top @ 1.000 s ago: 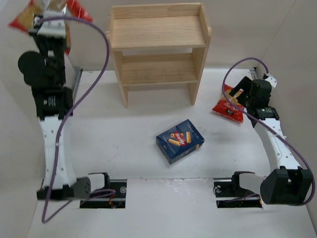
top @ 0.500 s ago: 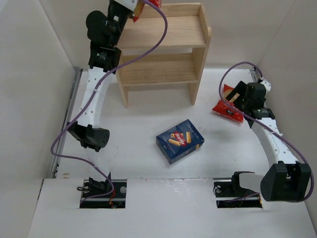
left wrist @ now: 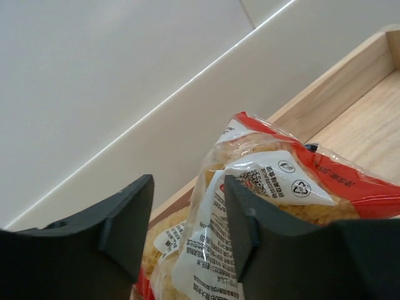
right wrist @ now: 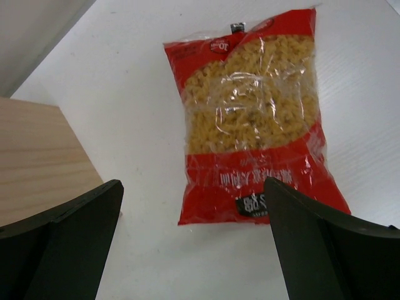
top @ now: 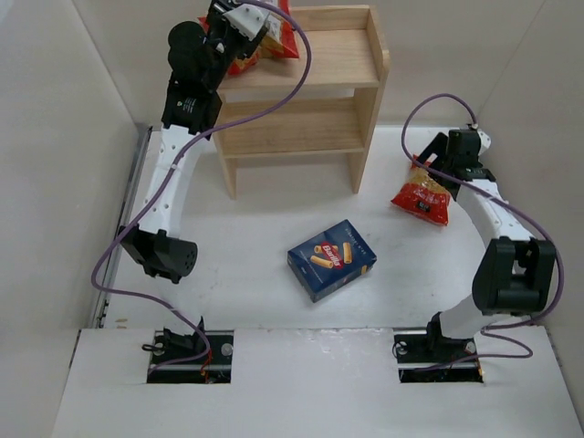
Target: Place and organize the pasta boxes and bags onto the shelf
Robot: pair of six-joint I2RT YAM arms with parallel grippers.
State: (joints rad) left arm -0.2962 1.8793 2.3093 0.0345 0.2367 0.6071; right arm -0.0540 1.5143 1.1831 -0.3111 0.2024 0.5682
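Observation:
My left gripper (top: pixel 245 26) is over the left end of the wooden shelf's (top: pixel 301 128) top tier. It is opening around a red pasta bag with a white label (top: pixel 270 38). In the left wrist view the bag (left wrist: pixel 269 181) fills the gap between the fingers (left wrist: pixel 128 219), over the top board (left wrist: pixel 359 122). The second red bag (top: pixel 422 198) lies flat on the table at the right. My right gripper (top: pixel 444 157) is open and empty above it, with the bag (right wrist: pixel 250 112) ahead of the jaws. The dark blue pasta box (top: pixel 331 259) lies flat mid-table.
White walls close in the table on the left, back and right. The shelf's lower tier (top: pixel 292 137) holds nothing. The shelf's right side panel (right wrist: pixel 37 156) stands just left of the right gripper. The arm bases sit at the near edge.
My left arm swung from the far left wall over to the shelf's top tier, carrying the labelled bag. My right gripper shifted a little over the second bag.

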